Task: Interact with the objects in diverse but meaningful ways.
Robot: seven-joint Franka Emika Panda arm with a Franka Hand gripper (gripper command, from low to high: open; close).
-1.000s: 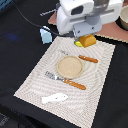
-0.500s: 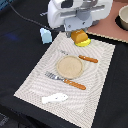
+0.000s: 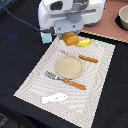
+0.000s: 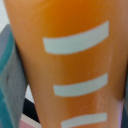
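Bread block (image 3: 71,38) now moved sideways, claw-held.

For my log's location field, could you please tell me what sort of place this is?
Probably a tabletop play-kitchen setup: a woven beige placemat holds a round tan plate, an orange-handled toy fork and a white toy fish.

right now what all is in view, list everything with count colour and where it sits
placemat: 1, beige woven, on the dark table
plate: 1, tan, round, middle of the placemat
fork: 1, grey head with orange handle, beside the plate on the near side
knife: 1, orange handle, beside the plate on the far side
white fish: 1, white, near edge of the placemat
orange bread block: 1, orange; white stripes fill the wrist view, under the end effector at the mat's far edge
banana: 1, yellow, beside the bread block
bowl: 1, cream, far corner at the exterior view's right
end effector: 1, white, over the bread block; fingers hidden
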